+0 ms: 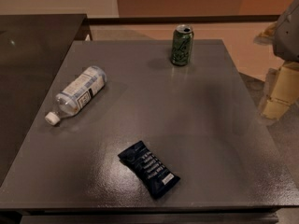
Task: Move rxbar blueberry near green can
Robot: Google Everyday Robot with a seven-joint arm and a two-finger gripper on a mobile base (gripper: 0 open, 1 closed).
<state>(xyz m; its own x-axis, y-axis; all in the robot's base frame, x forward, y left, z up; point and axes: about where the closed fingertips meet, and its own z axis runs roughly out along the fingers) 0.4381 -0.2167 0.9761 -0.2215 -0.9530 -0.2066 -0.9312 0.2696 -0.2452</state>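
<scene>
1. We see the snack bar (148, 169) flat at 6 o'clock on the table (210, 125).
2. Green can (182, 45) upright at 12, well apart.
3. Bottle (77, 94) on its side at 9.
4. Gripper (282, 90) at 3, off the table; it is open.

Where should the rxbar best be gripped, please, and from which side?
Grip the rxbar across its narrow middle, from straight above: it lies flat on the table, angled diagonally, so only its long edges offer purchase. The pincer, at the right edge of view beside the table, would need turning to match.
</scene>
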